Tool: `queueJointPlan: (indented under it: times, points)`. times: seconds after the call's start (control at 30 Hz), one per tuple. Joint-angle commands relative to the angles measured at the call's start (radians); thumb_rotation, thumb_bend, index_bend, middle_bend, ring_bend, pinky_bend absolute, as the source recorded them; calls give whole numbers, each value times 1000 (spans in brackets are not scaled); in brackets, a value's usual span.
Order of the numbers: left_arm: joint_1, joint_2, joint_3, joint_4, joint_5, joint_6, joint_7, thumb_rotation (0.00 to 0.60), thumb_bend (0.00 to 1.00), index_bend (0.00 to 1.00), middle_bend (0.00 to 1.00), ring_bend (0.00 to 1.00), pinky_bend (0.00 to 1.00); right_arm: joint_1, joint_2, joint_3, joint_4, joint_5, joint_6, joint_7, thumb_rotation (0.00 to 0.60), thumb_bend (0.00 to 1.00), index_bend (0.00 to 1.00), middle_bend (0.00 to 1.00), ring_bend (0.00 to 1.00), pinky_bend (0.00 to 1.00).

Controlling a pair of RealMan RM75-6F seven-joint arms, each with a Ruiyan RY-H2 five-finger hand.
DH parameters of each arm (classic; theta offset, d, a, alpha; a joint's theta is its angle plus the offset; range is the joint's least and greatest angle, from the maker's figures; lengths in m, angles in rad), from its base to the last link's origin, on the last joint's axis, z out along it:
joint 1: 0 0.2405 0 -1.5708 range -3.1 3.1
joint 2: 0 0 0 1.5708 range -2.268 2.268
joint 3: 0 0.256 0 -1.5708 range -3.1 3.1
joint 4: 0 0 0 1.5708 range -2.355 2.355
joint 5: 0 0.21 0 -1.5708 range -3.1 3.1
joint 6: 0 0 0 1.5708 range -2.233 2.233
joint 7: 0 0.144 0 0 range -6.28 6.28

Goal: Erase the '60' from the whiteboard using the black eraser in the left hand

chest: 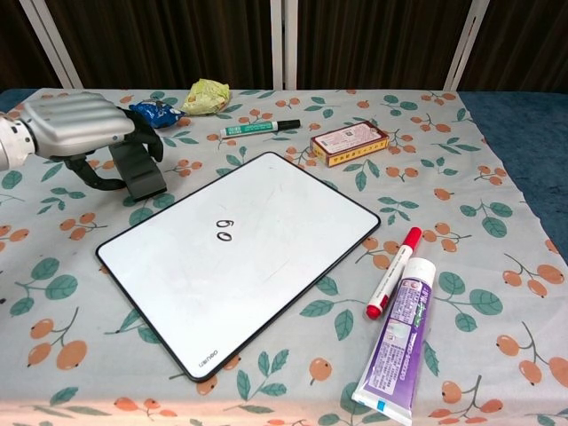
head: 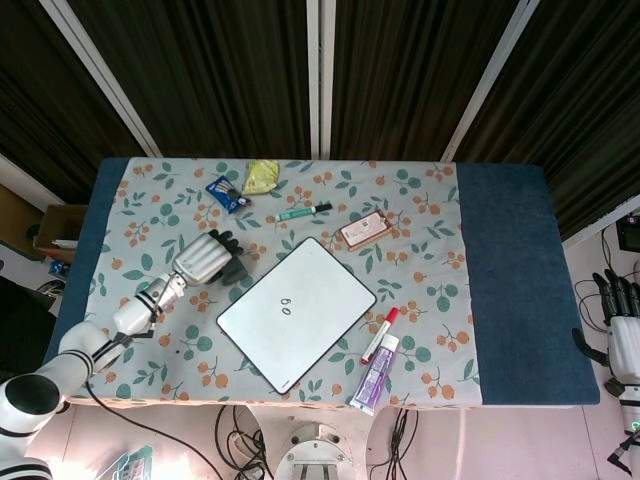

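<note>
Black eraser [chest: 138, 167] stands near the table's [head: 520, 290] left edge, beside the whiteboard's [chest: 266, 240] far-left corner. Left hand [chest: 84, 124] curls its fingers over it; whether it grips, I cannot tell. Right hand [head: 622, 325] hangs off the right edge, fingers apart.

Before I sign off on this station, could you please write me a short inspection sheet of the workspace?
Surface: table under a floral cloth, bare blue at its right end.
Job's things: whiteboard lying flat, '60' still written on it; black eraser beside the board's left corner.
Clutter: green marker, red marker, purple tube, orange box, yellow wrapper, blue packet.
Hands: left hand curled over the eraser, firm grip cannot be told; right hand off the table's right side, holding nothing.
Cables: black cables on the floor under the front edge.
Surroundings: dark curtains behind.
</note>
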Motion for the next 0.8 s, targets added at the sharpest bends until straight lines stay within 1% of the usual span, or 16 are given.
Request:
queueJointPlan:
  times: [0.03, 0.13, 0.3, 0.4, 0.5, 0.57, 0.63, 0.77, 0.8]
  points:
    - [1, -8, 2, 11, 0, 7, -12, 600, 326, 375, 354, 253, 410, 1, -1, 1, 0, 2, -3, -1, 600, 209, 0, 0, 0, 0]
    - [3, -16, 1, 26, -3, 17, -24, 600, 333, 414, 388, 278, 434, 3, -2, 1, 1, 2, -5, -3, 600, 209, 0, 0, 0, 0]
    - [6, -19, -11, 32, -14, 41, -43, 600, 338, 507, 475, 348, 498, 3, -2, 2, -1, 2, -5, -4, 600, 211, 0, 0, 0, 0]
    - [6, -6, -16, 13, -15, 61, -46, 600, 344, 551, 513, 380, 526, 4, -2, 3, 0, 3, -5, -3, 600, 211, 0, 0, 0, 0]
    - [5, 15, -27, -33, -22, 81, -46, 600, 351, 572, 531, 395, 540, 5, -2, 3, 1, 2, -6, -1, 600, 211, 0, 0, 0, 0]
    - [3, 34, -32, -76, -25, 83, -33, 600, 351, 576, 533, 395, 541, 5, -3, 3, 1, 0, -6, 0, 600, 211, 0, 0, 0, 0]
    - [0, 66, -35, -153, -28, 80, -3, 600, 353, 580, 535, 397, 541, 5, -2, 3, 2, -1, -5, 3, 600, 211, 0, 0, 0, 0]
    - [-2, 141, -29, -357, -15, 81, 110, 600, 356, 584, 539, 400, 542, 6, -1, 4, 5, -1, -4, 10, 600, 211, 0, 0, 0, 0]
    - [-4, 158, -24, -420, 2, 91, 168, 600, 358, 587, 542, 403, 545, 6, -2, 4, 7, -1, -5, 13, 600, 211, 0, 0, 0, 0]
